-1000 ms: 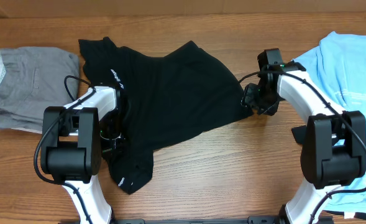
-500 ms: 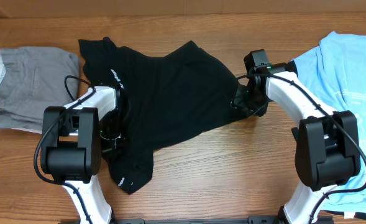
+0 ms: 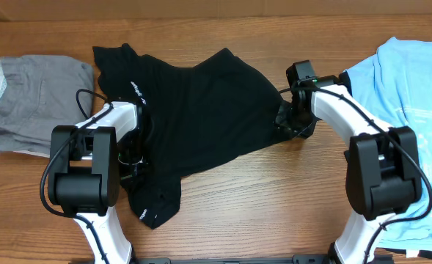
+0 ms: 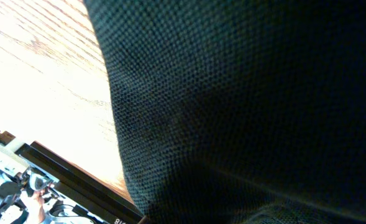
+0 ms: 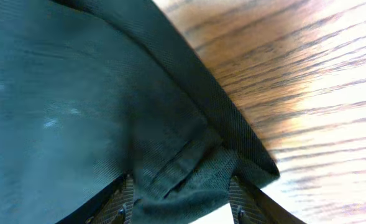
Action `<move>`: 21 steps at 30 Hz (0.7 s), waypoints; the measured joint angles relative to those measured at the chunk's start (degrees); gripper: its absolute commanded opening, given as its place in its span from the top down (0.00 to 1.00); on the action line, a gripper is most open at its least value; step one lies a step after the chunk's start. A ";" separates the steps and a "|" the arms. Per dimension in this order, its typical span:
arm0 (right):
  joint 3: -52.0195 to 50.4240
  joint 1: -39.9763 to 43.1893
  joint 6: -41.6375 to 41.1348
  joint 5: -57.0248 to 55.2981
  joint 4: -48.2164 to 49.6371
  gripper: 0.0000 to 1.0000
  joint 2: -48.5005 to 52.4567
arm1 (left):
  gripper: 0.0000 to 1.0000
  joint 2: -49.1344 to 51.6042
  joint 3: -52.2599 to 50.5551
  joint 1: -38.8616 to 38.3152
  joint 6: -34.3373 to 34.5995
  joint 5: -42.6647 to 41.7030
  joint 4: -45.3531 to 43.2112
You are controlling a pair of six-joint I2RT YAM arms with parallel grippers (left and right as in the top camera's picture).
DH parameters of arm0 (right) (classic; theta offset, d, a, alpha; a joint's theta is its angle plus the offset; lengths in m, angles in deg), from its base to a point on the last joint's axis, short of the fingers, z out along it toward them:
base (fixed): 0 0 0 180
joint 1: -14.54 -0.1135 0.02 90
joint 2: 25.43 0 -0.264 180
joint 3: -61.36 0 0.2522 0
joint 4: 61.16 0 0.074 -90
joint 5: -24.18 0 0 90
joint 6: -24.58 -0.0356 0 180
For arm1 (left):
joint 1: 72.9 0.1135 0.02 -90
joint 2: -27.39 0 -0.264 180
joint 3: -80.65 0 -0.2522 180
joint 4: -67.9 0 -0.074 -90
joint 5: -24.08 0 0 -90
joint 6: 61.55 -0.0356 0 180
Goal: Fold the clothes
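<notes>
The black tee [image 3: 201, 110] lies spread over the middle of the wooden table, with small white lettering near its left side. My right gripper [image 3: 289, 123] is at the tee's right edge. In the right wrist view my right gripper's fingers [image 5: 181, 205] are open around a bunched fold of the tee's hem [image 5: 189, 168]. My left gripper [image 3: 133, 150] sits at the tee's lower left part. Black cloth [image 4: 245, 93] fills the left wrist view and hides its fingers. The light blue tee [image 3: 406, 81] lies crumpled at the far right.
A folded grey garment [image 3: 36, 103] lies at the far left. Bare wooden table [image 3: 274, 205] shows in front of the black tee, between the two arm bases.
My right gripper has moved a little to the left over the tee's right edge. The left arm has not moved.
</notes>
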 measured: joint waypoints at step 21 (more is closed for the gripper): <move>0.15 0.00 -0.96 0.13 -1.66 0.63 1.07 | 0.96 0.00 0.00 0.00 -0.04 -0.04 -0.09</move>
